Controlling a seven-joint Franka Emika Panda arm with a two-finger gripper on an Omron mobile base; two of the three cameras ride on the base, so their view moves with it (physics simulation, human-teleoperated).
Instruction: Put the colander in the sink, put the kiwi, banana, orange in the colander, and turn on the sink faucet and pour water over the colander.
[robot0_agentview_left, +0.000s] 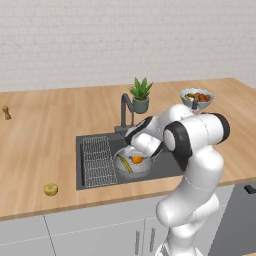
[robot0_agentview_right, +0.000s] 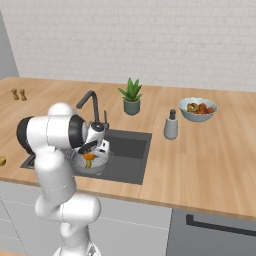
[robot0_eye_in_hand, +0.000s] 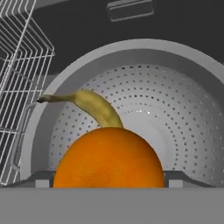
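Observation:
The silver colander (robot0_agentview_left: 132, 167) (robot0_eye_in_hand: 175, 118) sits in the dark sink (robot0_agentview_right: 131, 150), right of the wire rack (robot0_agentview_left: 97, 160). The banana (robot0_agentview_left: 124, 164) (robot0_eye_in_hand: 94, 105) lies inside it along the left wall. My gripper (robot0_agentview_left: 139, 154) (robot0_eye_in_hand: 109, 180) is down in the colander, shut on the orange (robot0_agentview_left: 136, 159) (robot0_eye_in_hand: 109, 157), which fills the gap between both fingertips. Whether the orange rests on the bottom cannot be told. The kiwi (robot0_agentview_left: 50, 189) lies on the counter near the front edge, left of the sink. The faucet (robot0_agentview_left: 124, 107) stands behind the sink with no water running.
A potted plant (robot0_agentview_left: 141, 95) stands behind the faucet. A bowl of fruit (robot0_agentview_left: 197, 97) and a grey soap dispenser (robot0_agentview_right: 171, 125) are on the counter right of the sink. Small shakers (robot0_agentview_left: 6, 112) stand far left.

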